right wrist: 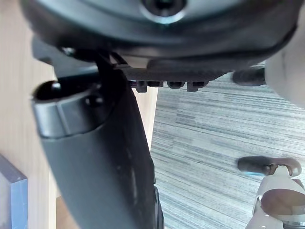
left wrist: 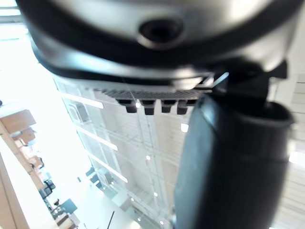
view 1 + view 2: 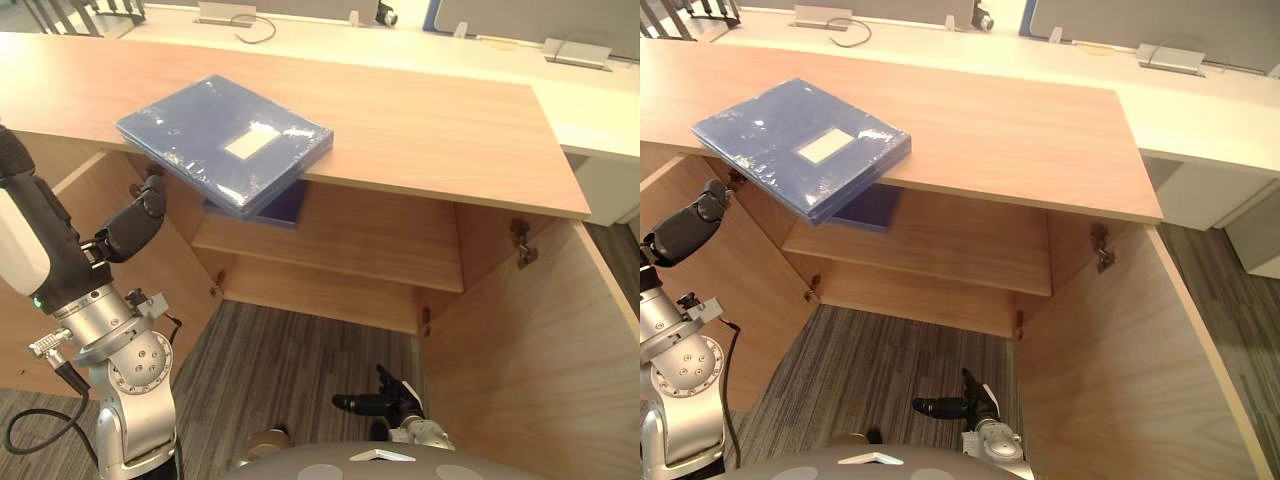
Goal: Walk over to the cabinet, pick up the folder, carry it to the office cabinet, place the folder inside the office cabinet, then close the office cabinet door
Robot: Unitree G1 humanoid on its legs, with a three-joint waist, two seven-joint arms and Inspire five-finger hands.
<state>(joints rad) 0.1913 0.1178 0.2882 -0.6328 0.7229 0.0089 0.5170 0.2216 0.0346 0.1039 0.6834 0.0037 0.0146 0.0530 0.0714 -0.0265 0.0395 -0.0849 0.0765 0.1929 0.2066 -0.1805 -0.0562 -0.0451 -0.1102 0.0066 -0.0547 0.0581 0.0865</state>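
Note:
A blue folder [image 3: 225, 140] with a white label lies on the wooden cabinet top [image 3: 430, 130], its near corner jutting out past the front edge. My left hand [image 3: 130, 225] is raised at the left, just below and beside that overhanging corner, fingers relaxed and holding nothing. My right hand [image 3: 385, 402] hangs low above the carpet in front of the cabinet, fingers straight and empty. Both cabinet doors stand open, the left door [image 3: 90, 190] and the right door [image 3: 540, 340].
A second dark blue item [image 3: 870, 208] lies on the inner shelf [image 3: 340, 235] beneath the folder. Behind the cabinet runs a white desk [image 3: 420, 50] with cables and power boxes. Grey striped carpet [image 3: 290, 370] covers the floor between the open doors.

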